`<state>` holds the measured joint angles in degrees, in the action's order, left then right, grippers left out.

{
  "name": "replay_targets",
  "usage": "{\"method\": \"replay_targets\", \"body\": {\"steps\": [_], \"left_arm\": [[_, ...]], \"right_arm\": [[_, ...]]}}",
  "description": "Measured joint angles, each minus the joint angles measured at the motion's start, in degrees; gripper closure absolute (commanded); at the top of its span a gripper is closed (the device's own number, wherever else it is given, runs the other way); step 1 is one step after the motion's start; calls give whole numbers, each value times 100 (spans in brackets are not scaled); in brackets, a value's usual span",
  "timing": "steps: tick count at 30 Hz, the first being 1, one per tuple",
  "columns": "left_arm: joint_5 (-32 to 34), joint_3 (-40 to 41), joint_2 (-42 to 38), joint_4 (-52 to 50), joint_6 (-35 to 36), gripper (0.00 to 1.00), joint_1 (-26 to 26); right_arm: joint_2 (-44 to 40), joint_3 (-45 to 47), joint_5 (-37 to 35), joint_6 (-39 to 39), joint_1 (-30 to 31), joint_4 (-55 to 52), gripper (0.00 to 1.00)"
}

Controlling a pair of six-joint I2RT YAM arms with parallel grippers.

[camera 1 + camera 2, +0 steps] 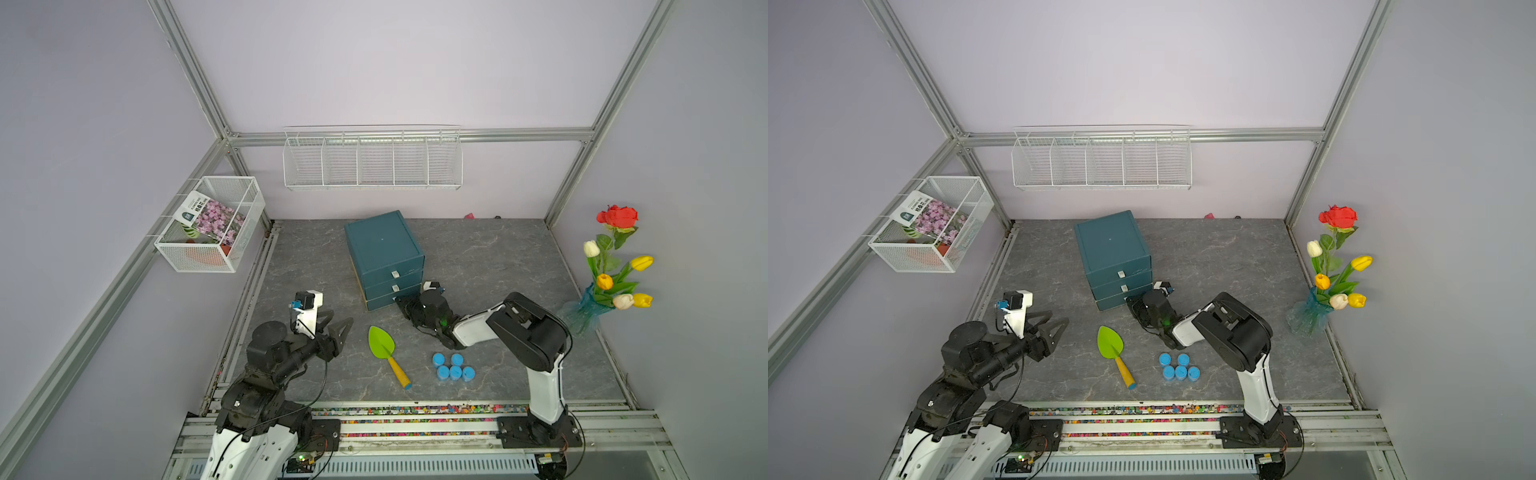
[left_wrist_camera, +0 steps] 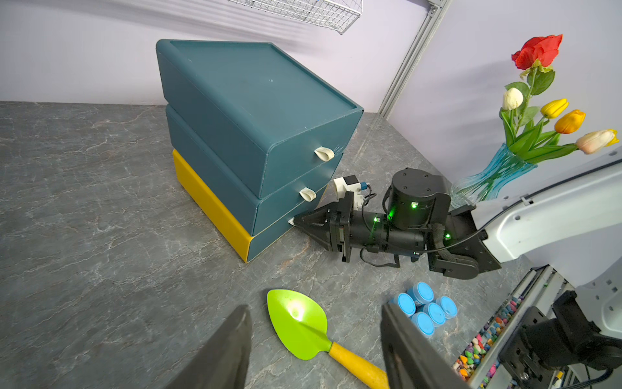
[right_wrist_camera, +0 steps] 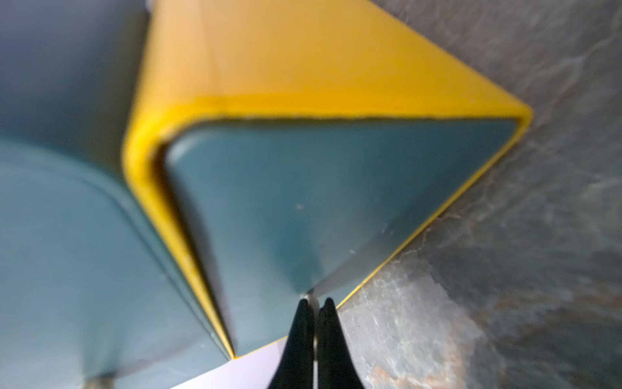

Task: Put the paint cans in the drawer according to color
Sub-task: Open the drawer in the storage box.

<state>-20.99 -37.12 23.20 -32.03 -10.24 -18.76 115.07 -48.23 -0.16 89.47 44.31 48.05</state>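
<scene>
I am two arms of white shells and round black joints, each bolted to a black base plate [image 1: 515, 434]. My left gripper [image 1: 342, 316] and right gripper [image 2: 293, 221] end in black, ribbed triangular fingers [image 2: 314, 225]. The arm nearer the vase [image 1: 581, 311] shows green lights [image 2: 413, 204]. Thin black cables [image 2: 380, 263] loop along both, and white camera blocks [image 1: 311, 306] with blue plugs sit on my wrists.

A drawer chest [image 1: 382, 245] stands on the table [image 1: 498, 257], toward the back wall [image 1: 415, 83]. Before it lies a trowel [image 1: 382, 343], with five paint cans [image 1: 455, 368] clustered just to its right. The right claw [image 2: 293, 222] meets the bottom drawer's handle [image 3: 310, 297]; the left claw [image 1: 343, 316] hangs left of the trowel. A vase [image 1: 582, 311] stands at the table's right edge.
</scene>
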Motion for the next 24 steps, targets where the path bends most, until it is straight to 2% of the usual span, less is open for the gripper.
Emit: {"method": "replay_targets", "body": {"steps": [4,15,24], "left_arm": [[0,0,0,0,0,36,0],[-2,0,0,0,0,36,0],[-15,0,0,0,0,36,0]], "right_arm": [[-337,282,70,4,11,-170,100],[-2055,1285,109,31,256,-1488,100],[-2817,1735,-50,127,481,-2295,100]]}}
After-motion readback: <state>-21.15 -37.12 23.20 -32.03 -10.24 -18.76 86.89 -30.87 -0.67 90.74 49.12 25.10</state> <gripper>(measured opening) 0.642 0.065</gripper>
